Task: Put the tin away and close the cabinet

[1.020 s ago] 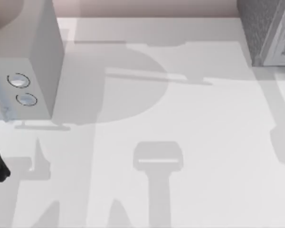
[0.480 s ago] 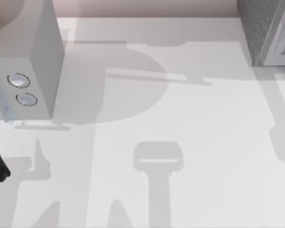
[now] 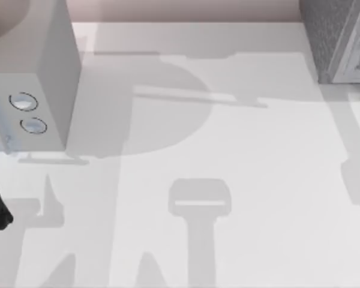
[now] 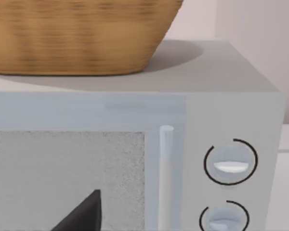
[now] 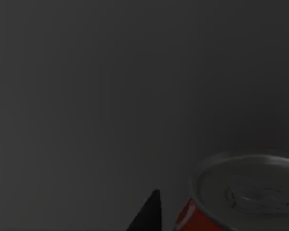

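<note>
The tin (image 5: 241, 197) appears in the right wrist view by its silver top and a strip of its red body, upright, against a plain dark grey surrounding; whether that surrounding is the inside of the cabinet (image 3: 333, 36) cannot be told. A dark tip of the right gripper (image 5: 148, 216) stands just beside the tin, apart from its red wall by a narrow gap, and whether this pincer is wide, narrow or clamped on the tin cannot be told. In the top view the cabinet sits at the table's (image 3: 240, 150) far right corner, its speckled dark grey side toward the table's middle and its lighter framed door (image 3: 359, 51) cut by the picture's edge. Well apart from the cabinet, across the table at the far left, stands a smooth pale grey box (image 3: 33, 72) with two round dials (image 4: 230, 162) and a wicker basket (image 4: 82, 33) on its top. The left gripper (image 4: 82, 216) is over there, far from the cabinet, a dark tip of it facing the pale box's front beside the upright handle (image 4: 166, 173); its pincer state cannot be told.
</note>
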Motion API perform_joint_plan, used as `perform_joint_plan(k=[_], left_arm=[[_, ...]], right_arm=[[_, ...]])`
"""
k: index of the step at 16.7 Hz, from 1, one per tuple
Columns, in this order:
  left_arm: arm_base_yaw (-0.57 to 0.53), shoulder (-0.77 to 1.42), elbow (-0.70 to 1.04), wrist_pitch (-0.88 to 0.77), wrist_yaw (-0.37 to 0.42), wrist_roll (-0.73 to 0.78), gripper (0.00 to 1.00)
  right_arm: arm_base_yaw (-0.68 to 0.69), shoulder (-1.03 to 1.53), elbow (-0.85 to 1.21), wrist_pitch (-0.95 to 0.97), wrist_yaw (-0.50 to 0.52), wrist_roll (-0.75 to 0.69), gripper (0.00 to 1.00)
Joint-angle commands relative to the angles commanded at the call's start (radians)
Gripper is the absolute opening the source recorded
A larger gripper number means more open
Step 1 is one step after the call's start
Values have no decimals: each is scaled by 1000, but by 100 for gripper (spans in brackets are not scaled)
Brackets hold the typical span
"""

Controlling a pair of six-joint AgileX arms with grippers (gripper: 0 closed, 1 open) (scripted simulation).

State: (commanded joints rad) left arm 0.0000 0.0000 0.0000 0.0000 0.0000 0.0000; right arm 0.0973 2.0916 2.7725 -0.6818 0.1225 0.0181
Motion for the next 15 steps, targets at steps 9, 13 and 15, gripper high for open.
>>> perform_joint_plan(k=[9,13,15], left_arm=[[0,0,0,0,0,0,100],[0,0,0,0,0,0,100],[0,0,0,0,0,0,100]], right_arm=[[0,0,0,0,0,0,100],[2,-9,-10,5,-2,-1,100],[2,-57,-60,31,-13,-6,100]])
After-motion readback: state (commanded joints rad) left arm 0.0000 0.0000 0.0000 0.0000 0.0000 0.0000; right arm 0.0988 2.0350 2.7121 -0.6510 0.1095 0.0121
